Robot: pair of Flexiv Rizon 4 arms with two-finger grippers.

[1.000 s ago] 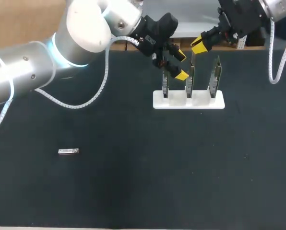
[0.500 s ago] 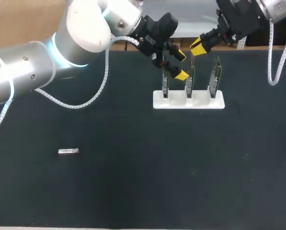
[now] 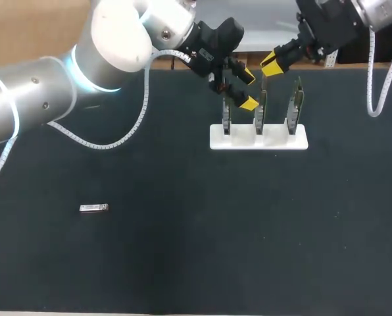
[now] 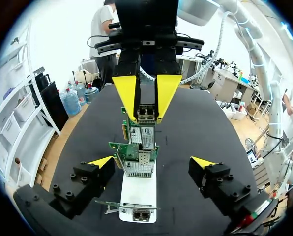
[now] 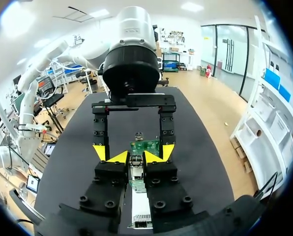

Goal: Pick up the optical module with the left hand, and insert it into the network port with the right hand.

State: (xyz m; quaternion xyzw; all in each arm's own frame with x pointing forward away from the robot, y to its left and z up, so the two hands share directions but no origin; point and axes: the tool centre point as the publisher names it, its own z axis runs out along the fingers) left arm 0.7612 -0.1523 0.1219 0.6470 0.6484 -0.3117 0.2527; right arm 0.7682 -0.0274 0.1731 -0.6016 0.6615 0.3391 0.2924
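Leftward of both claws, the optical module (image 3: pixel 94 208) is lying crosswise on the bench (image 3: pixel 183 263); left claw (image 3: pixel 247 89), closer, is gaping open, right claw (image 5: pixel 136 158) is pinching another module at a card's upper end.

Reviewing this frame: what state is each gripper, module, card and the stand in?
left gripper: open, empty.
right gripper: shut on the held module.
held module: gripped at a card's upper end; whether it is seated cannot be told.
loose module: lying flat on the table, untouched.
cards: three, upright in the stand.
stand: flat on the table.
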